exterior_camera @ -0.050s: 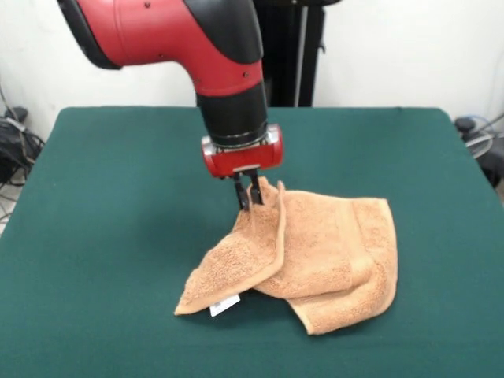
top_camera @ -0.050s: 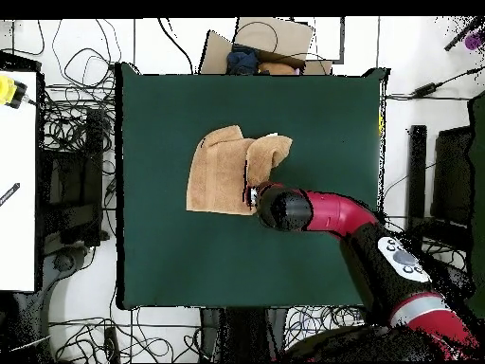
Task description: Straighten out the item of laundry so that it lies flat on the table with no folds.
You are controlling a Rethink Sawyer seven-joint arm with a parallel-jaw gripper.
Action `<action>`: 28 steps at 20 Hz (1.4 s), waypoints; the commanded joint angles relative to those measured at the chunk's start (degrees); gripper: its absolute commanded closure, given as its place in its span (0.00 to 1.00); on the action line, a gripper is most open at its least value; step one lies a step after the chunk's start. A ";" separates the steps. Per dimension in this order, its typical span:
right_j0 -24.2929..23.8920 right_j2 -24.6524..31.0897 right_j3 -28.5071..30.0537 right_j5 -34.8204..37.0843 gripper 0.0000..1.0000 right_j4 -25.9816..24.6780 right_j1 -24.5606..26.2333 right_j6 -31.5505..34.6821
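The claw (exterior_camera @ -0.050s: 246,194) is pinched almost closed on a lifted fold at the far edge of the towel (exterior_camera @ -0.050s: 315,260). The towel lies crumpled near the middle of the green bench (exterior_camera @ -0.050s: 110,228), its white tag (exterior_camera @ -0.050s: 224,305) pointing to the front edge.

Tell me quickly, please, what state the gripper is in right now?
Gripper: closed on a raised edge of the towel, which lies folded on the table.
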 commanded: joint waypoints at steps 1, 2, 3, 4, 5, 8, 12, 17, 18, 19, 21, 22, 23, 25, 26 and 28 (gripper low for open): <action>-0.50 3.48 5.17 7.53 1.00 -2.14 -4.37 -4.58; -1.01 3.74 5.51 7.86 1.00 -2.02 -4.80 -4.75; -1.39 3.91 5.49 8.25 1.00 -1.95 -4.73 -4.96; -1.77 4.09 5.46 8.64 1.00 -1.88 -4.66 -5.18; -2.16 4.38 5.57 8.99 1.00 -1.76 -4.77 -5.42; -3.54 5.51 7.20 10.78 1.00 -0.92 -7.17 -5.96; -5.12 7.33 10.55 14.05 1.00 1.23 -14.27 -5.84; -8.33 9.83 9.52 18.24 1.00 2.05 -15.31 -7.95; -8.99 10.20 8.19 18.53 1.00 1.26 -13.75 -8.88; -9.50 10.23 6.27 18.66 1.00 0.26 -11.30 -10.00; -11.08 10.45 2.39 18.24 1.00 -2.37 -5.58 -12.79; -11.88 10.51 1.05 18.06 1.00 -3.30 -3.41 -14.02; -12.85 10.89 0.28 17.67 1.00 -4.08 -1.87 -15.19; -14.70 11.55 -0.44 16.64 1.00 -5.42 0.25 -16.81; -15.57 11.90 -0.79 16.22 1.00 -6.11 1.22 -17.43; -16.95 12.59 -1.69 15.84 1.00 -7.24 2.96 -18.66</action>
